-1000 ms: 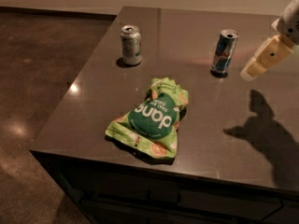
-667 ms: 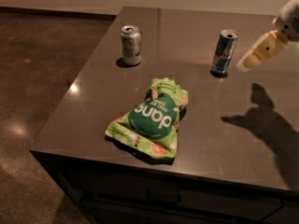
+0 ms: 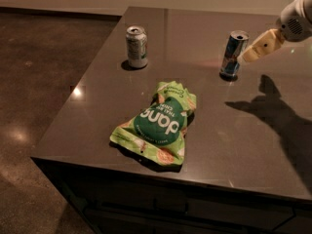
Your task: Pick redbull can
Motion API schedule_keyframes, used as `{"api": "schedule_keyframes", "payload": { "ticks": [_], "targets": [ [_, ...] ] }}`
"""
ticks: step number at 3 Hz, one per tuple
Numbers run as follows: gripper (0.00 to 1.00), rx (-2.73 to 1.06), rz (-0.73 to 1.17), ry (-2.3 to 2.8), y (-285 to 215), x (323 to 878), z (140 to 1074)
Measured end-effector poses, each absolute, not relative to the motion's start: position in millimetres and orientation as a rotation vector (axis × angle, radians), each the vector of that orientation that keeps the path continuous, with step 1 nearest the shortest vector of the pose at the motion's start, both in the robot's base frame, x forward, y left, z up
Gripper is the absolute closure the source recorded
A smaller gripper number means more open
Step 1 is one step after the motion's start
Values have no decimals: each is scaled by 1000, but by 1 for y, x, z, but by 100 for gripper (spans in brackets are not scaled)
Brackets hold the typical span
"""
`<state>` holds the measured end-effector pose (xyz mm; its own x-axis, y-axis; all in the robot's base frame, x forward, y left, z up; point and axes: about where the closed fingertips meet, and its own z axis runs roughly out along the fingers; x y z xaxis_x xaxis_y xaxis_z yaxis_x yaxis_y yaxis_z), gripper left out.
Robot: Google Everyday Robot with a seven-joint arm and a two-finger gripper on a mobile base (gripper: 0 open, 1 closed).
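Drink cans: two, namely one redbull can (image 3: 234,52) and one shorter green-and-white can (image 3: 136,46), both standing on the single dark table (image 3: 253,145). Snack bags: one green snack bag (image 3: 158,123), lying flat. Grippers: one gripper (image 3: 246,56), at the upper right, just beside the redbull can.

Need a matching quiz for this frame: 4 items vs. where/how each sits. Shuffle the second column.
Things:
1. redbull can
2. green-and-white can
3. green snack bag
4. gripper

Places or states:
A. upright, back left of the table
B. at the upper right, held above the tabletop, close beside the redbull can
C. upright, back right of the table
D. lying flat, nearest the table's front edge

Pairs: 1-C, 2-A, 3-D, 4-B
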<state>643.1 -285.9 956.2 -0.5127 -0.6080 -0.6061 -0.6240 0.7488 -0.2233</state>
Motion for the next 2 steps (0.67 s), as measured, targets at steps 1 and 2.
{"api": "schedule_keyframes", "payload": {
  "ticks": [1, 2],
  "targets": [
    [0, -880, 37, 2250, -289, 662, 951],
    [0, -836, 54, 2239, -294, 683, 943]
  ]
}}
